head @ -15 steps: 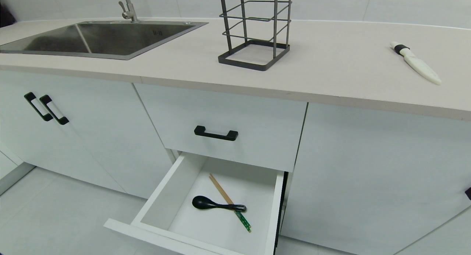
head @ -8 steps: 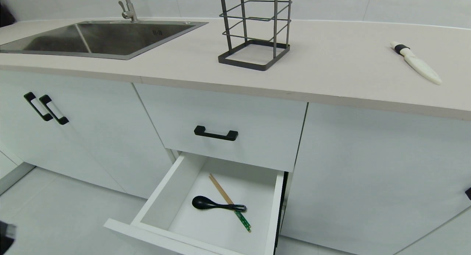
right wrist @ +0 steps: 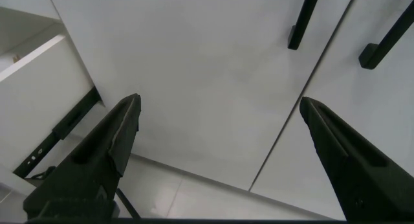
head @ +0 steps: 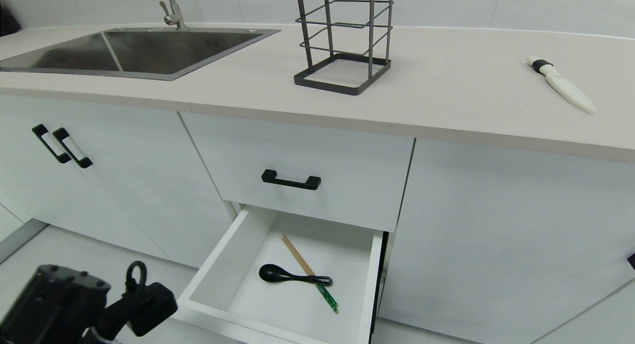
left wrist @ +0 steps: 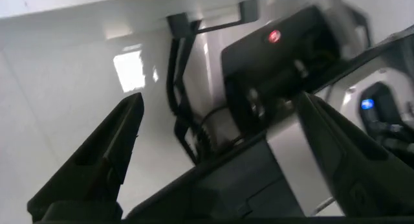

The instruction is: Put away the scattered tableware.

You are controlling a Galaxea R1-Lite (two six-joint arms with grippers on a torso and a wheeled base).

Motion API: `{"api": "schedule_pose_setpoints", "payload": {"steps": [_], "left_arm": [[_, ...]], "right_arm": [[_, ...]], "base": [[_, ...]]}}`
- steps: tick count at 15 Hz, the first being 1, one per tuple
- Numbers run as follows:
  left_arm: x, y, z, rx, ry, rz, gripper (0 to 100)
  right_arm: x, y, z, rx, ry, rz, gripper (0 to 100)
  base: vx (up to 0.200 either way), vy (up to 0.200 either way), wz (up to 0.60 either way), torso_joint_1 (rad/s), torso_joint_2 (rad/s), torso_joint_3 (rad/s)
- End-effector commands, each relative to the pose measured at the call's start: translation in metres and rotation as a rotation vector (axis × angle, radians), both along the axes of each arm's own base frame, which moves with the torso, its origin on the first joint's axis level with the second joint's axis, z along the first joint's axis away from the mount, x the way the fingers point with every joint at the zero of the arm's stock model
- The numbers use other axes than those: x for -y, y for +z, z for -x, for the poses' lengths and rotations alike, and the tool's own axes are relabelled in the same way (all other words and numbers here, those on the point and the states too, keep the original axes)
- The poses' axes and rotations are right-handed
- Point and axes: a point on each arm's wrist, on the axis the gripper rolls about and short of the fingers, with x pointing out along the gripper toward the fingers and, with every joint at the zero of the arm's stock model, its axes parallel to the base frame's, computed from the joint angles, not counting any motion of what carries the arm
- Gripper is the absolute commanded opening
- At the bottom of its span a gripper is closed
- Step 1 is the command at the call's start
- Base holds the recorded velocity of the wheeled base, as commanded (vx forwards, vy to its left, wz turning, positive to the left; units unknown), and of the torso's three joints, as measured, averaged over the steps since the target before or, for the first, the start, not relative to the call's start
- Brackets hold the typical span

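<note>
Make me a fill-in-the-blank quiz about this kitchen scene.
The spoon lies in the open ____. Its handle crosses the ____. The knife lies on the ____. Left of the rack is the ____.
Missing words: drawer; chopsticks; counter; sink.

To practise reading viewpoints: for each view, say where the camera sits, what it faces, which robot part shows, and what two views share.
Head view: on the head, facing forward and down at the counter and open drawer holding spoon and chopsticks; left arm lower left.
Left wrist view: on that wrist, facing a blurred white surface past the open left gripper.
Right wrist view: on that wrist, facing white cabinet doors past the open right gripper.
Shared: head and right wrist views both show the drawer.
</note>
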Motion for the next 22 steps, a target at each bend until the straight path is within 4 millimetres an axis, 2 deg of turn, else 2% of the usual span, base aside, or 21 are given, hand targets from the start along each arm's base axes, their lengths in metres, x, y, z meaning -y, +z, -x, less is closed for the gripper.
{"api": "schedule_pose_setpoints", "payload": {"steps": [1, 2, 7, 12, 16, 21, 22], "left_arm": [[0.017, -0.018, -0.022, -0.101, -0.047, -0.091, 100], [0.019, -0.023, -0.026, -0.116, -0.043, -0.113, 100], [0.029, -0.02, -0.049, -0.022, -0.002, -0.102, 100], [0.03, -0.019, -0.054, 0.029, 0.036, -0.146, 100], [0.039, -0.025, -0.073, 0.128, 0.056, -0.12, 100], [0.043, -0.027, -0.083, 0.171, 0.056, -0.094, 100], [0.047, -0.029, -0.09, 0.205, 0.059, -0.077, 100]], "right_arm": [[0.0, 0.0, 0.0, -0.004, 0.0, 0.001, 100], [0.0, 0.0, 0.0, -0.002, 0.0, 0.001, 100], [0.0, 0.0, 0.0, -0.002, 0.0, 0.001, 100], [0.0, 0.0, 0.0, -0.004, 0.0, 0.001, 100], [0.0, 0.0, 0.0, -0.004, 0.0, 0.001, 100], [0.0, 0.0, 0.0, -0.004, 0.0, 0.001, 100], [0.0, 0.0, 0.0, -0.004, 0.0, 0.001, 100]], "base": [[0.0, 0.0, 0.0, 0.0, 0.0, 0.0], [0.0, 0.0, 0.0, 0.0, 0.0, 0.0], [0.0, 0.0, 0.0, 0.0, 0.0, 0.0], [0.0, 0.0, 0.0, 0.0, 0.0, 0.0], [0.0, 0.0, 0.0, 0.0, 0.0, 0.0], [0.0, 0.0, 0.0, 0.0, 0.0, 0.0], [0.0, 0.0, 0.0, 0.0, 0.0, 0.0]]}}
